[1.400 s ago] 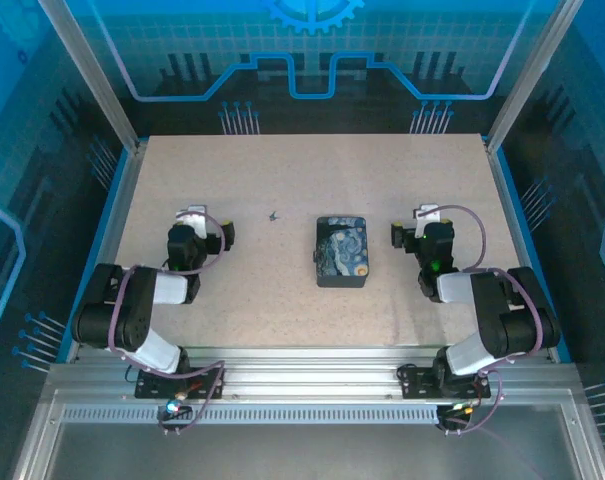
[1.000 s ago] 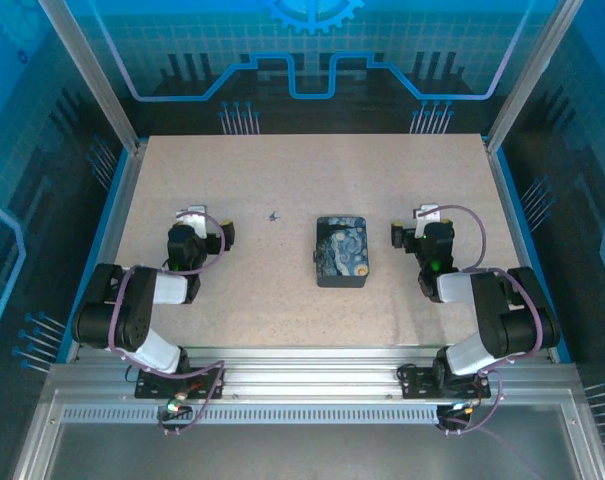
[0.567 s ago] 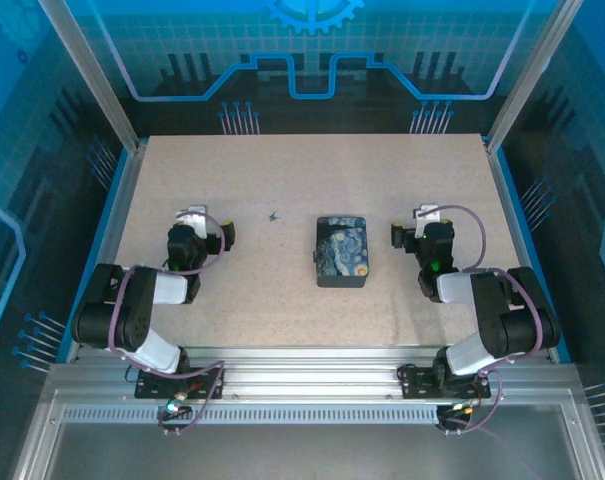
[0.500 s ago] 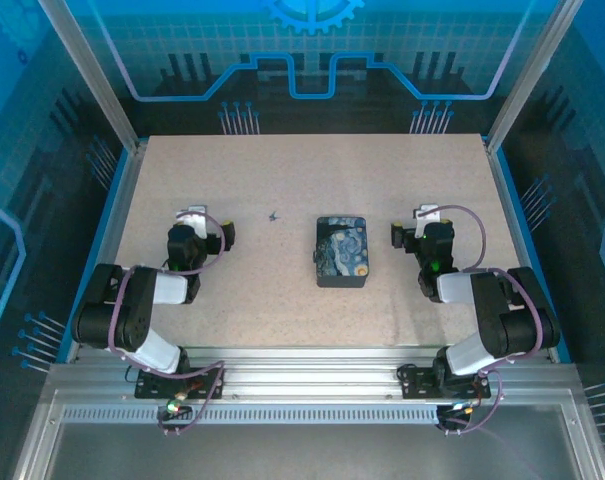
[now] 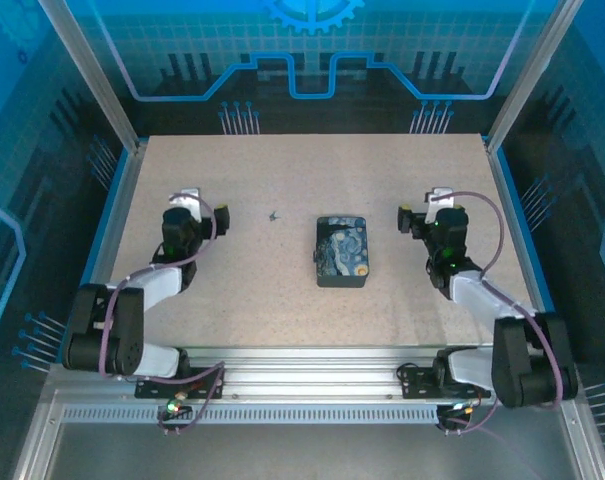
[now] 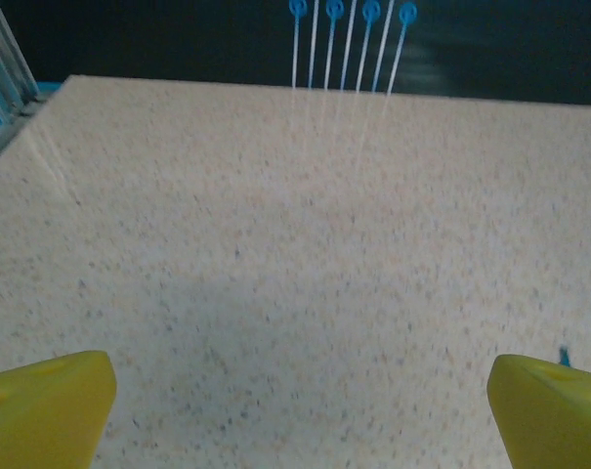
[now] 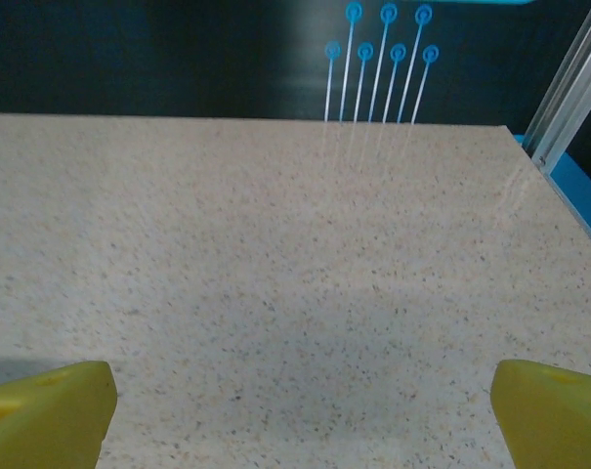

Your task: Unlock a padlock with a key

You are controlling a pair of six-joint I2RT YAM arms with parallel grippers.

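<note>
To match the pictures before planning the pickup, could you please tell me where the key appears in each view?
Top external: the key lies on the table, left of the painted tin, apart from it.
Left wrist: probably the key, a tiny dark speck at the right edge; too small to be sure.
Right wrist: faces the far right corner, away from that spot.
Shared landmark: the blue pins along the table's far edge.

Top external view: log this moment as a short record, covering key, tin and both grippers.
key: lying on the table, left of the tin, untouched
tin: blue-and-yellow box, mid-table between the arms
left gripper: open, empty, over bare table, key ahead to its right
right gripper: open, empty, over bare table
</note>
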